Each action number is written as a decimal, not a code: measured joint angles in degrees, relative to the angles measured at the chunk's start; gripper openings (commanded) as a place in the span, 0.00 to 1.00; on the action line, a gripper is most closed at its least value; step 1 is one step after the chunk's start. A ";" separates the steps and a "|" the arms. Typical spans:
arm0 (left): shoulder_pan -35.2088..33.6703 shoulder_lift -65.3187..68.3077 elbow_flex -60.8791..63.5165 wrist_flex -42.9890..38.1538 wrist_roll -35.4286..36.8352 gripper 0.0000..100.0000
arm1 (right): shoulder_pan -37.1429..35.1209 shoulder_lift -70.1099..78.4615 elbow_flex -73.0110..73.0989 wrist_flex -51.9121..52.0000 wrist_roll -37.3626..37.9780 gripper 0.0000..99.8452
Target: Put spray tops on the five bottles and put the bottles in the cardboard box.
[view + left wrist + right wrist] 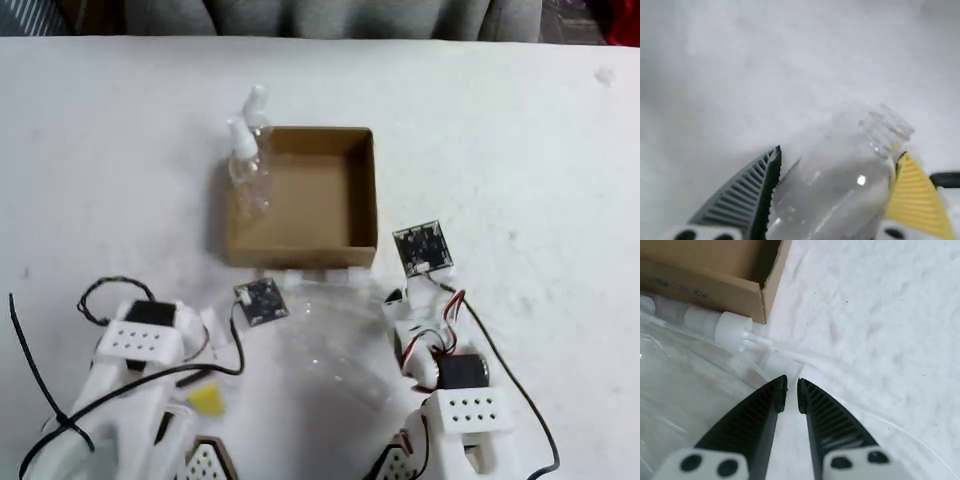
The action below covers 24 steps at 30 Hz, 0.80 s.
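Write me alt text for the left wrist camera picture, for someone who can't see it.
A clear bottle with an open threaded neck and no spray top is gripped by the left gripper, between its grey finger and yellow finger. Behind it lies the white table.

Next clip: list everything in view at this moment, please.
cardboard box: 1, brown, open, mid-table
bottles with spray tops: 2, clear, at the box's left wall in the high view
uncapped bottle: 1, clear, in the left gripper
loose spray tops: at least 2, white, beside the box's near wall
plastic bag: 1, clear, between the arms
table: 1, white
left gripper: grey and yellow, clamping the bottle
right gripper: black, slightly open, above the bag
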 measured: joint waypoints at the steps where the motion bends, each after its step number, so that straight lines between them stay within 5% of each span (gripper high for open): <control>1: 0.00 0.00 0.62 -1.32 0.09 0.32 | 0.00 0.00 0.00 0.00 0.00 0.02; 5: -0.18 0.00 1.67 -3.87 2.29 0.26 | 0.00 0.00 0.00 0.00 0.00 0.02; 10: 0.18 0.00 1.67 -3.78 5.36 0.01 | 0.00 0.00 0.00 0.00 0.00 0.02; 24: 0.09 0.18 -2.02 -2.37 19.60 0.02 | 0.00 0.00 0.00 0.00 0.00 0.02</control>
